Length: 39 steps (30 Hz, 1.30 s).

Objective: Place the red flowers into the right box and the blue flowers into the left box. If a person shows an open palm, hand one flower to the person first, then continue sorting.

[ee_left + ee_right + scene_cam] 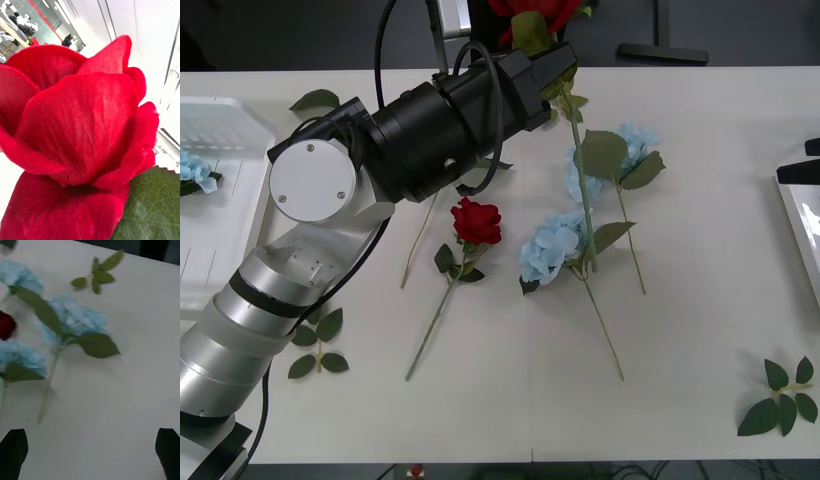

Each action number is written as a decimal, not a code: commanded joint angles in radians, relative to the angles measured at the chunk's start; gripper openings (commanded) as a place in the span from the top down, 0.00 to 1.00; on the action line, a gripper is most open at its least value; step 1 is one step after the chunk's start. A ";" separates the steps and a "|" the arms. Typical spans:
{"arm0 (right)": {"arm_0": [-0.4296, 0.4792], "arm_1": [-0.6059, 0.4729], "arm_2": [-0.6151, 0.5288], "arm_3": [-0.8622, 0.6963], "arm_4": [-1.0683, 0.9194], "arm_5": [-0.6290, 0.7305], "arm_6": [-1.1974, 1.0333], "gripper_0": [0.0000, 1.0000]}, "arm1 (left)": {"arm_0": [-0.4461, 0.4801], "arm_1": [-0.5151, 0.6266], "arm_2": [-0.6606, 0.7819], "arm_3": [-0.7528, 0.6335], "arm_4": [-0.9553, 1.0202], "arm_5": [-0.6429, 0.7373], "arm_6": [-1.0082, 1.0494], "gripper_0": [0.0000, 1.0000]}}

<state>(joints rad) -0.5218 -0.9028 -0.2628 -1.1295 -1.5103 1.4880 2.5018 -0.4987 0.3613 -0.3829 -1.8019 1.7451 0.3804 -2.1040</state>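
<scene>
Holding red rose (532,12) | left gripper (565,75) | stem hanging tilted

A red rose (537,12) is raised above the far side of the table, its thin green stem (583,175) hanging down over the blue hydrangeas (552,245). A second red rose (476,221) lies flat mid-table, just beside them. Another blue hydrangea (192,170) rests inside the white left box (225,120). The right box's rim (798,215) shows at the table's edge.

A white table (700,380) carries blue flowers (552,245), a red rose (476,221) and leaf sprigs (783,398).
</scene>
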 commanded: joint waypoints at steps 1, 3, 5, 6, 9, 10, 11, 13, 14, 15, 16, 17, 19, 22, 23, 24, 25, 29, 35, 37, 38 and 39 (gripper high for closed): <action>-0.017 -0.031 -0.004 -0.019 -0.148 0.072 -0.003 0.01 | -0.011 -0.019 0.012 -0.016 0.011 0.003 -0.048 1.00; 0.010 -0.031 0.007 -0.019 -0.249 0.092 -0.011 0.01 | -0.011 -0.021 0.013 -0.016 0.011 0.006 -0.051 1.00; 0.036 -0.024 0.030 -0.019 -0.334 0.097 -0.014 0.01 | -0.011 -0.022 0.013 -0.017 0.011 0.006 -0.053 1.00; 0.051 -0.024 0.047 -0.019 -0.383 0.097 -0.017 0.01 | -0.011 -0.022 0.013 -0.017 0.011 0.006 -0.054 1.00; 0.091 -0.022 0.116 -0.023 -0.515 0.087 -0.020 0.01 | -0.009 -0.027 0.012 -0.017 0.013 0.006 -0.057 1.00; 0.095 -0.019 0.126 -0.023 -0.533 0.084 -0.020 0.01 | -0.011 -0.027 0.013 -0.016 0.011 0.006 -0.057 1.00; 0.102 -0.011 0.137 -0.023 -0.564 0.078 -0.020 0.01 | -0.009 -0.027 0.013 -0.017 0.011 0.006 -0.059 1.00; 0.112 0.012 0.139 -0.023 -0.597 0.071 -0.015 0.01 | -0.011 -0.030 0.013 -0.017 0.011 0.006 -0.060 1.00; 0.118 0.028 0.137 -0.023 -0.625 0.071 -0.015 0.01 | -0.011 -0.030 0.013 -0.017 0.011 0.006 -0.062 1.00; 0.125 0.042 0.137 -0.024 -0.654 0.071 -0.015 0.01 | -0.009 -0.030 0.013 -0.017 0.013 0.006 -0.063 1.00; 0.128 0.050 0.139 -0.024 -0.666 0.074 -0.018 0.01 | -0.009 -0.032 0.013 -0.017 0.013 0.006 -0.065 1.00; 0.138 0.067 0.139 -0.032 -0.685 0.074 -0.020 0.00 | -0.009 -0.032 0.012 -0.017 0.013 0.006 -0.067 1.00; 0.163 0.082 0.143 -0.046 -0.714 0.072 -0.021 0.00 | -0.009 -0.032 0.013 -0.016 0.013 0.008 -0.068 1.00; 0.220 0.104 0.165 -0.093 -0.774 0.064 -0.027 0.01 | -0.009 -0.032 0.013 -0.017 0.013 0.006 -0.071 1.00; 0.250 0.111 0.182 -0.130 -0.800 0.048 -0.031 0.01 | -0.009 -0.032 0.012 -0.017 0.013 0.008 -0.073 1.00; 0.267 0.114 0.191 -0.156 -0.817 0.031 -0.031 0.00 | -0.009 -0.032 0.013 -0.017 0.013 0.006 -0.074 1.00; 0.279 0.114 0.200 -0.177 -0.824 0.017 -0.031 0.01 | -0.009 -0.032 0.012 -0.017 0.014 0.008 -0.074 1.00; 0.353 0.145 0.211 -0.317 -0.838 -0.080 -0.037 0.00 | -0.009 -0.032 0.012 -0.017 0.016 0.008 -0.076 1.00; 0.379 0.240 0.209 -0.385 -0.838 -0.121 -0.052 0.01 | -0.007 -0.032 0.013 -0.017 0.021 0.008 -0.077 1.00; 0.385 0.269 0.211 -0.394 -0.838 -0.129 -0.055 0.01 | -0.007 -0.032 0.013 -0.017 0.021 0.008 -0.077 1.00; 0.388 0.292 0.215 -0.398 -0.838 -0.137 -0.058 0.01 | -0.007 -0.032 0.012 -0.017 0.022 0.008 -0.079 1.00; 0.391 0.308 0.223 -0.403 -0.837 -0.149 -0.063 0.01 | -0.007 -0.032 0.013 -0.017 0.022 0.008 -0.079 1.00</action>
<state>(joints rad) -0.1294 -0.6242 -0.0547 -1.4875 -2.3403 1.3603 2.4701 -0.4987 0.3518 -0.3829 -1.8019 1.7548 0.3827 -2.1634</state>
